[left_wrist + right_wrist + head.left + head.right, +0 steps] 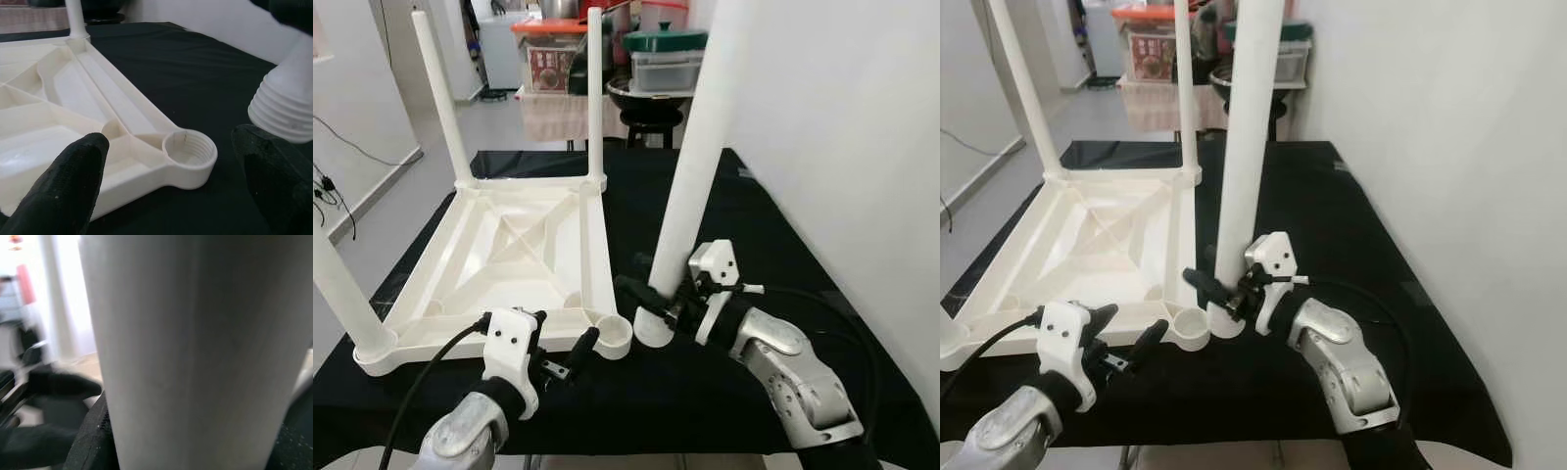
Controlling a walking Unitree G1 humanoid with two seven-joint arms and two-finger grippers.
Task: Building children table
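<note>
Left eye view shows the whole setup pretty well: the white tabletop [524,264] lies upside down on a black cloth [724,225], with three legs already standing up out of its corners, and the one empty socket [614,337] is at the near right corner, closest to the robot. The right gripper [658,302] is clamped around the last leg [690,176] low down near its threaded end, holding it close to upright but leaning a bit, top tipped away to the right. What matters is this: the leg's bottom sits just beside the socket, on its right side, in the air well above the cloth, not over the opening yet. So I'd say the next move is a small shift to the left plus straightening the long axis so the ribbed threads line up with the ring, then twisting it in. The left gripper [570,354] is right there too, fingers spread apart with nothing in them, pointing at the socket corner from the near side, and the left wrist view looks straight into that threaded ring with the leg's ribbed end hanging off to one side. My guess is it's ready to steady the tabletop.
</note>
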